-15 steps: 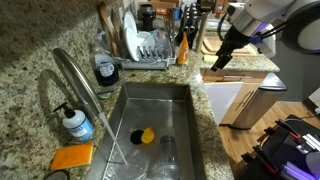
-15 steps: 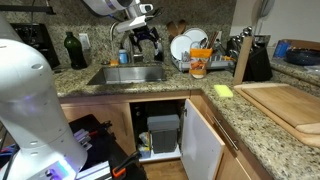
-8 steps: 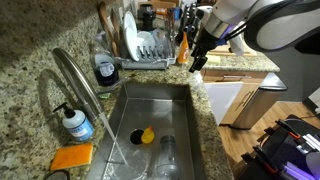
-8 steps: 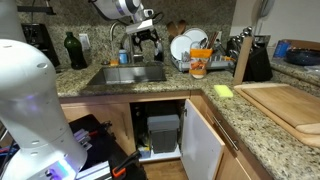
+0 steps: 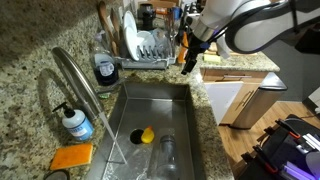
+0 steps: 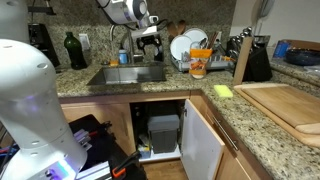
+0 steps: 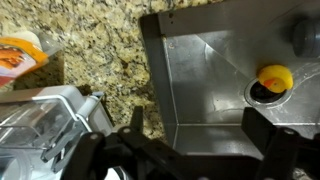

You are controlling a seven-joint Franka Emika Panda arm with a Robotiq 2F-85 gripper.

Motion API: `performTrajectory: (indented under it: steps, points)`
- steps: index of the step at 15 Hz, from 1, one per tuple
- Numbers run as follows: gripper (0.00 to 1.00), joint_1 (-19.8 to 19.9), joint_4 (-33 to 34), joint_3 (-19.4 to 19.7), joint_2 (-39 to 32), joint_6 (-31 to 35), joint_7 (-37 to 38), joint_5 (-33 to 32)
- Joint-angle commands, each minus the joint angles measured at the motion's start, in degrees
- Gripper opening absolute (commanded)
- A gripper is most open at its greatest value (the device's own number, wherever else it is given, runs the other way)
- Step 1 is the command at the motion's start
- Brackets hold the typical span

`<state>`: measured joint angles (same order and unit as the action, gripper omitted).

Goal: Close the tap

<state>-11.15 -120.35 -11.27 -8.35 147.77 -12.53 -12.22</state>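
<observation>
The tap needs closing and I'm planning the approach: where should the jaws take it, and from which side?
No handle shows clearly. Judging by shape, close the jaws across the round arched tube of the tap, coming from over the sink, its open side; the soap bottle crowds the counter side.

A home kitchen: a granite table [image 5: 25, 60] holds a steel sink [image 5: 150, 100] with a tap [image 5: 78, 78]. A dish rack [image 5: 145, 48] of plates stands upper middle, and a knife block [image 6: 243, 58] and wooden cabinets [image 6: 208, 140] are at right.

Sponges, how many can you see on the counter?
2: an orange sponge beside the sink near the tap, and a yellow-green sponge by the cutting board. Others may be hidden.
</observation>
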Motion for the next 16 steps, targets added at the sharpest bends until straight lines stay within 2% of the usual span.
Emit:
performTrajectory:
  steps: [1,6,7,9,11,14,16]
  points:
    - [1.0,-2.61,14.33,-0.98,-13.03,-3.12,-1.14,-2.37]
    - [1.0,-9.13,31.17,-0.41,-24.39,-8.45,-1.27,-6.28]
    - [1.0,-7.3,23.54,-0.9,-19.81,-4.92,-0.8,-4.16]
    - [1.0,-9.02,28.39,-0.77,-22.82,-6.61,-0.78,-5.06]
    - [1.0,-9.37,30.03,-0.65,-23.94,-6.96,-0.79,-5.14]
    - [1.0,-6.66,31.25,-2.75,-25.89,-6.33,-3.8,-0.23]
    - [1.0,-6.86,34.58,-3.11,-28.64,-6.88,-6.14,0.59]
